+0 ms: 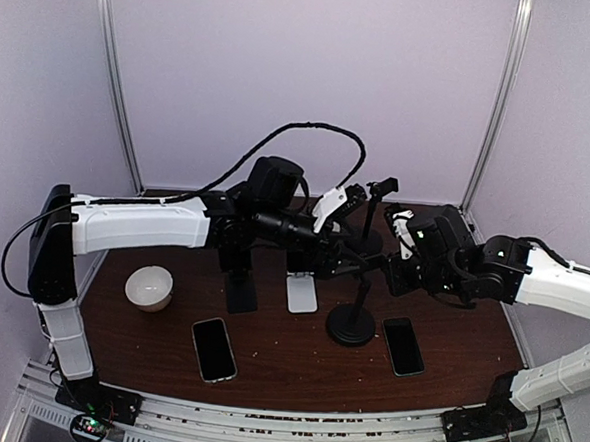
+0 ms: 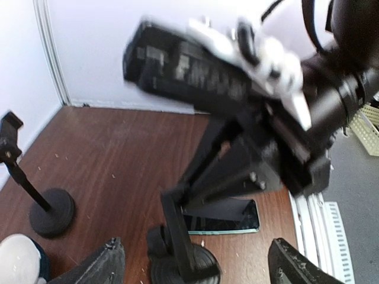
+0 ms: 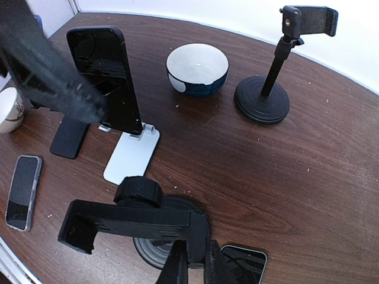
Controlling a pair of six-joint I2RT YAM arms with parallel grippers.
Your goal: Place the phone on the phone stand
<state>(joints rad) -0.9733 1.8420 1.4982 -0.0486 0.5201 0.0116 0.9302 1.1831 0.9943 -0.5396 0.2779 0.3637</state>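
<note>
Clamp holder (image 3: 130, 220); beyond, phone (image 3: 105, 77) upright, portrait

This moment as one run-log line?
left gripper open, facing clamp stand | right gripper at same stand, grip unclear | phone propped on silver stand | near-left phone and near-right phone flat on table

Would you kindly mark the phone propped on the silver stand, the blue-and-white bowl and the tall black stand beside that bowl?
propped phone (image 3: 112, 71): right wrist view, middle of its screen.
blue-and-white bowl (image 3: 197, 64): right wrist view, white inside.
tall black stand (image 3: 254, 106): right wrist view, round base.
</note>
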